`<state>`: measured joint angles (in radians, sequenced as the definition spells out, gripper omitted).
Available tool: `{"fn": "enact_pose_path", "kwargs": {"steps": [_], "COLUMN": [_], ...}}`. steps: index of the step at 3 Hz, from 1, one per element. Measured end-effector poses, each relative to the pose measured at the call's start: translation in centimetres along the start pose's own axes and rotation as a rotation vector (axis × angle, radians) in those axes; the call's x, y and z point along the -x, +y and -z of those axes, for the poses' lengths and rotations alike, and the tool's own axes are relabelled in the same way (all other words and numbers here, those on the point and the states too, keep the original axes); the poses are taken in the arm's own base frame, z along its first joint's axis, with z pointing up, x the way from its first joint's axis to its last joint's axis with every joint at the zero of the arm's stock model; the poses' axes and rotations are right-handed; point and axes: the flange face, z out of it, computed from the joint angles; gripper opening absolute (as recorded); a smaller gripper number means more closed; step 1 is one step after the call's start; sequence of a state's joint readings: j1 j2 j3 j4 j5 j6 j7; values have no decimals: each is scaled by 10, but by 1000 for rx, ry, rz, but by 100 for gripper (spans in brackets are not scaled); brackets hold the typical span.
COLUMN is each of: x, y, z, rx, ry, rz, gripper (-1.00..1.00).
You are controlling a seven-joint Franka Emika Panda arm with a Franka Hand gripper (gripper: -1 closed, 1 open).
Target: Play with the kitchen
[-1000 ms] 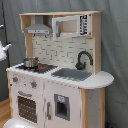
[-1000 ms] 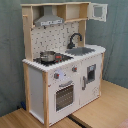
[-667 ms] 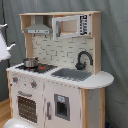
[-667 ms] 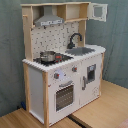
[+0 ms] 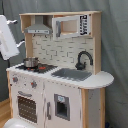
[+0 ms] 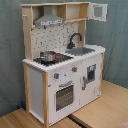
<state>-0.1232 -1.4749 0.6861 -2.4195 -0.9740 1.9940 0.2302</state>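
First exterior view | arm (image 5: 8, 37) at left edge (jaws unreadable) | kitchen (image 5: 60, 75) apart

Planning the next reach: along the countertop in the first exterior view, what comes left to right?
Arm at the left edge → metal pot → red-ringed hob → grey sink → black faucet.

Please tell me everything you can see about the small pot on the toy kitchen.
The pot is small, round and shiny, like metal, with no lid visible. It stands upright on the black hob, at the end away from the grey sink, below the grey hood. Only the hob touches it.
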Motion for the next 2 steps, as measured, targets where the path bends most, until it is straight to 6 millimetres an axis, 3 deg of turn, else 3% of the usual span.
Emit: {"fn": "enact_pose_path", "kwargs": {"steps": [2], "x": [13], "y": [2], "z": [-45], "rx": [-56], "ry": [42], "rz": [-89], "gripper": [100]}}
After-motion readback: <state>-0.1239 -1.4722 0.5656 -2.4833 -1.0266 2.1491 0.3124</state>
